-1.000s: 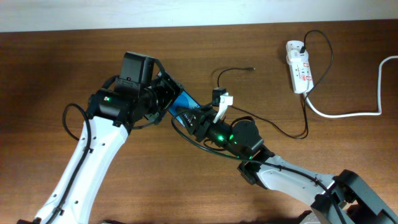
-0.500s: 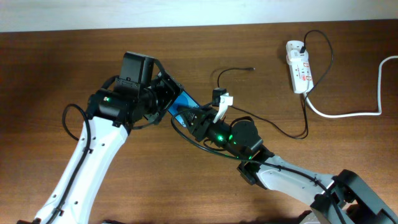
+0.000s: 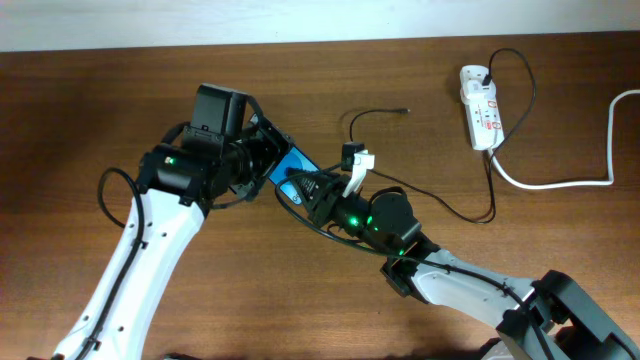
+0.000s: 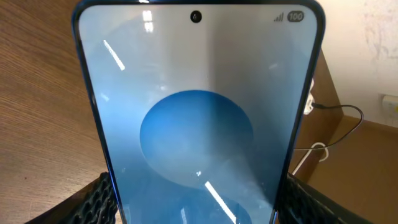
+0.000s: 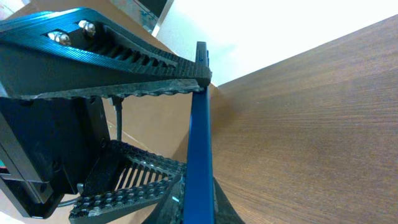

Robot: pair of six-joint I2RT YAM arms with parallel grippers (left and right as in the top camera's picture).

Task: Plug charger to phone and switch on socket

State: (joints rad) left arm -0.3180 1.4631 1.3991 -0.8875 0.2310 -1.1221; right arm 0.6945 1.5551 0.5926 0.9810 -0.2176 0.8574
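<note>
Since a second ago very little has been changed: the right gripper [image 3: 298,188] has been closed further.

The left gripper [image 4: 199,202] is pressed onto the phone [image 4: 199,124]. Its ribbed black fingers [image 4: 99,199] are seen against both long sides of the frame in the left wrist view. The phone is held off the table [image 3: 80,100], tilted, with its camera hole and status icons at the end away from the fingers. A large darker blue circle is shown on the pale blue screen.

In the right wrist view the phone is seen edge-on as a thin blue strip, gripped between the left arm's two ribbed fingers. Dark parts are seen close on either side of that strip at the bottom of the view. The right gripper is pinched onto the phone. In the overhead view this gripper is placed at the phone's nearer end.

The phone is held above the middle of the table, somewhat toward the far edge. The charger [image 3: 380,110] is gripped by neither arm. Its connector tip [image 3: 405,110] is lying on the wood beyond the right gripper, toward the far edge, and its thin black cable is looped back across the table to the socket [image 3: 481,105]. The socket is lying near the far right corner, and its thick white cord [image 3: 560,184] is run out to the right edge.
</note>
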